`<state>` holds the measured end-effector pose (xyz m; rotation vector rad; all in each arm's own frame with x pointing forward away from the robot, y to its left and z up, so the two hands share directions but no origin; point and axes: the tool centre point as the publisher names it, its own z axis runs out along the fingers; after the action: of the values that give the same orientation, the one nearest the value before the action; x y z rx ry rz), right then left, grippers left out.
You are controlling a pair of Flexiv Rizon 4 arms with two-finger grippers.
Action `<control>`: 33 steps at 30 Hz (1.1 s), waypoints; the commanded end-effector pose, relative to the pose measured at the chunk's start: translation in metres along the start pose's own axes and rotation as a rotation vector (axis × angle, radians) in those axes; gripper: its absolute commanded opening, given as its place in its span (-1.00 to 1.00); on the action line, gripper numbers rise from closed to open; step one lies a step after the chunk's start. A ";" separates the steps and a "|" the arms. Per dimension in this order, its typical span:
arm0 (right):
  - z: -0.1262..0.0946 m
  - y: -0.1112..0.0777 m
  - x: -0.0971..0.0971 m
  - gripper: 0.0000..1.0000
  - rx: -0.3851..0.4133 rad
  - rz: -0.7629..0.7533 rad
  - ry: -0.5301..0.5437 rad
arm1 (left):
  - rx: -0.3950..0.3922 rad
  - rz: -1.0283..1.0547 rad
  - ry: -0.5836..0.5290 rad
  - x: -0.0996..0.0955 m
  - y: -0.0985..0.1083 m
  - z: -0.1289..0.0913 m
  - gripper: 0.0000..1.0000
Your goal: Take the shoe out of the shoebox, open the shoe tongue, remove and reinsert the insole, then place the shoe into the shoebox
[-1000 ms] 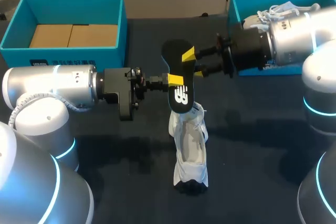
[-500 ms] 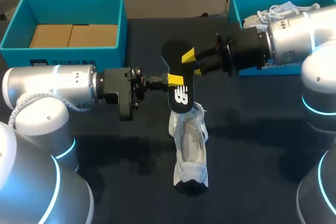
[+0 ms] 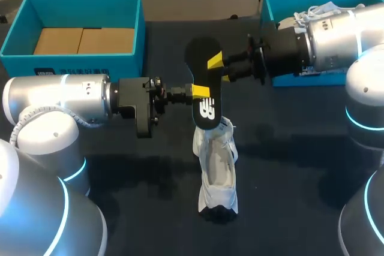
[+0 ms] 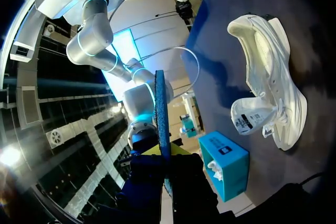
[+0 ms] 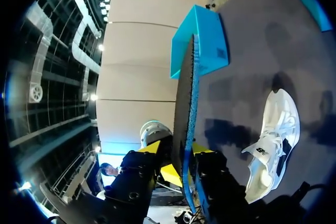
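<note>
So the black insole is hanging in the air right over the white shoe, with its lower end by the shoe's far end, and the shoe is lying out on the dark table. My left gripper is pinched down on the insole's lower half. My right gripper is closing on the upper half from the opposite side. Past the shoe, a teal shoebox with cardboard inside sits off to its left, and a second teal shoebox off to its right has another white shoe in it.
</note>
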<state>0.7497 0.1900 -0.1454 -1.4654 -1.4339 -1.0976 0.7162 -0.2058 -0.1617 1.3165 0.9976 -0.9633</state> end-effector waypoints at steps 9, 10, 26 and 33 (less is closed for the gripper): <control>0.002 0.000 -0.001 -0.54 -0.015 -0.008 0.010 | -0.003 0.002 -0.001 0.001 -0.001 0.001 -1.00; 0.002 0.000 -0.001 -0.56 -0.015 -0.008 0.011 | -0.003 0.002 -0.001 0.001 -0.001 0.001 -1.00; 0.004 0.002 -0.003 -1.00 -0.022 -0.007 0.000 | -0.003 0.002 -0.001 0.001 -0.001 0.001 -1.00; 0.003 0.003 -0.004 -1.00 -0.020 -0.013 0.003 | -0.002 0.000 -0.005 -0.001 0.000 0.001 -0.44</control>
<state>0.7518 0.1896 -0.1494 -1.4697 -1.4357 -1.1249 0.7161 -0.2060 -0.1610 1.3143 0.9970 -0.9655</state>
